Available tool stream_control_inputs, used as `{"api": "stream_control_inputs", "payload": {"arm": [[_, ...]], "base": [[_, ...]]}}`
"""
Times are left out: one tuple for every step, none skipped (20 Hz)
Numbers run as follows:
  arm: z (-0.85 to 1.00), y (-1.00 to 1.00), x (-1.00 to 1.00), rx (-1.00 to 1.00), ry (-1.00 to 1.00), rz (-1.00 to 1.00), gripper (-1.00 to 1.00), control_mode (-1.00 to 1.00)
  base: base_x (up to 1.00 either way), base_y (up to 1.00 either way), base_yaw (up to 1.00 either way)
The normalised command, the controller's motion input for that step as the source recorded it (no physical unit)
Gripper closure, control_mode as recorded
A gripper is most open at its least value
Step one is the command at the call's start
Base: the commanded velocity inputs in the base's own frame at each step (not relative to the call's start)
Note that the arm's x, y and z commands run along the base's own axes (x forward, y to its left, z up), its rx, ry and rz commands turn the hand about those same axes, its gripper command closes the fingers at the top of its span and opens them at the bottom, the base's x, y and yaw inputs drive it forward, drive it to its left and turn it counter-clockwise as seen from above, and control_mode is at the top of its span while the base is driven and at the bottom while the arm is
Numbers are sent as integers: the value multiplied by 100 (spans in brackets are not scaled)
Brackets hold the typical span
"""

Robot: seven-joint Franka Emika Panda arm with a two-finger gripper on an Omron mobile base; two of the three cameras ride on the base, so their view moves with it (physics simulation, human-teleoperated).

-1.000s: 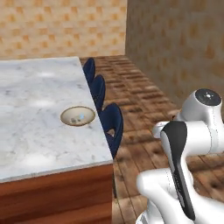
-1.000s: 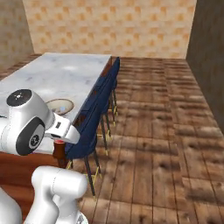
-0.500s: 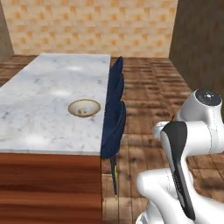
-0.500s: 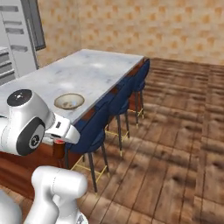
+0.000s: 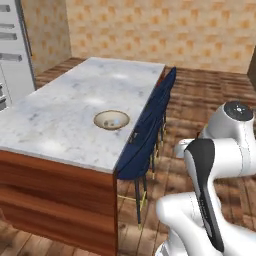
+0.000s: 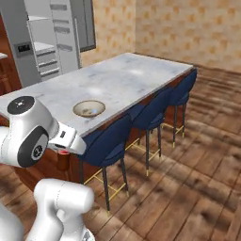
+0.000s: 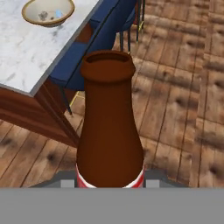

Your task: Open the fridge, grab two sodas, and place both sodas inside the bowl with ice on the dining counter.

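My gripper point(image 7: 109, 183) is shut on a soda point(image 7: 109, 131), a dark brown bottle with a red label; its neck and open mouth rise up the middle of the hand view. From the right base view the soda point(image 6: 62, 161) hangs under the hand, beside the near end of the dining counter point(image 6: 127, 75). The tan bowl with ice point(image 5: 111, 120) sits on the marble dining counter point(image 5: 65, 110) near the stool side. It also lies up and to the left of the bottle, as the bowl point(image 7: 48, 11). The grey fridge point(image 6: 52, 42) stands beyond the counter, its shelves showing.
Blue stools point(image 5: 150, 130) line the counter's right side, the nearest stool point(image 6: 106, 143) close to the hand. Open wood floor point(image 6: 197, 155) stretches to the right. The fridge's edge point(image 5: 12, 55) shows at far left.
The whole scene has swung across both base views as the base moved; the fridge has come into view. The bowl stays on the counter and the arm's pose looks unchanged.
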Motion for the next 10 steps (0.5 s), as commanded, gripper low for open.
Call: {"api": "stream_control_inputs", "payload": {"arm": [[0, 0, 0, 0, 0, 0, 100, 100], [0, 0, 0, 0, 0, 0, 100, 100], [0, 0, 0, 0, 0, 0, 100, 100], [0, 0, 0, 0, 0, 0, 100, 100], [0, 0, 0, 0, 0, 0, 100, 100], [0, 0, 0, 0, 0, 0, 100, 100], [0, 0, 0, 0, 0, 0, 100, 100], [0, 0, 0, 0, 0, 0, 100, 100], [0, 0, 0, 0, 0, 0, 100, 100], [0, 0, 0, 0, 0, 0, 100, 100]], "base": [[50, -59, 43], [52, -59, 43], [55, -60, 42], [55, -62, 42], [56, -63, 41], [57, -66, 40], [56, -66, 40], [56, -66, 40], [54, -69, 38], [52, -72, 37]]}}
